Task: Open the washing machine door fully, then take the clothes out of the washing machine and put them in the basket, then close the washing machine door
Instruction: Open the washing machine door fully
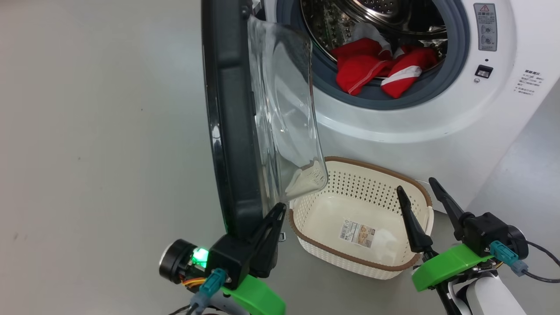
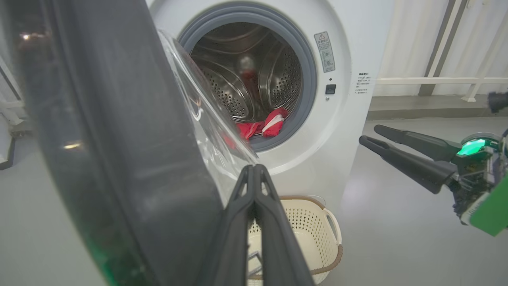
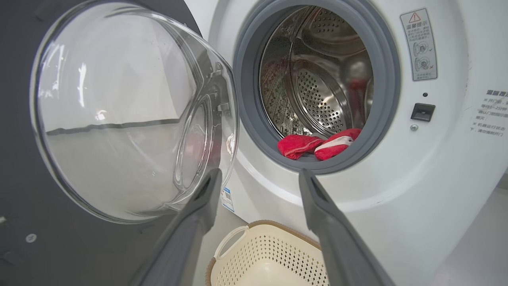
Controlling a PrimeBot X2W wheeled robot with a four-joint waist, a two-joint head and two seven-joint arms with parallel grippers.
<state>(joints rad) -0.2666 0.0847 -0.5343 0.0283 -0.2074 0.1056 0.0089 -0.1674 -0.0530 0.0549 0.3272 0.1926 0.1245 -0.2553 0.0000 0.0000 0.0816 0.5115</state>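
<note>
The washing machine (image 1: pixel 415 127) stands with its door (image 1: pixel 232 131) swung out edge-on towards me, the glass bowl (image 1: pixel 284 109) facing the drum. Red clothes (image 1: pixel 376 65) with white stripes lie at the front of the drum, on the grey ring. The basket (image 1: pixel 376 168) sits on the floor below the opening, holding nothing but its label. My left gripper (image 1: pixel 280 210) is shut on nothing, its fingers (image 2: pixel 252 174) lying along the inner side of the door's lower rim. My right gripper (image 1: pixel 415 184) is open above the basket's right end, and its fingers (image 3: pixel 317 198) point at the clothes (image 3: pixel 317 145).
Grey floor (image 1: pixel 96 153) spreads out left of the door. The door's rim fills the left of the left wrist view. A white railing (image 2: pixel 436 79) and a low ledge run behind the machine's right side. The basket's handle (image 3: pixel 230 242) faces the door.
</note>
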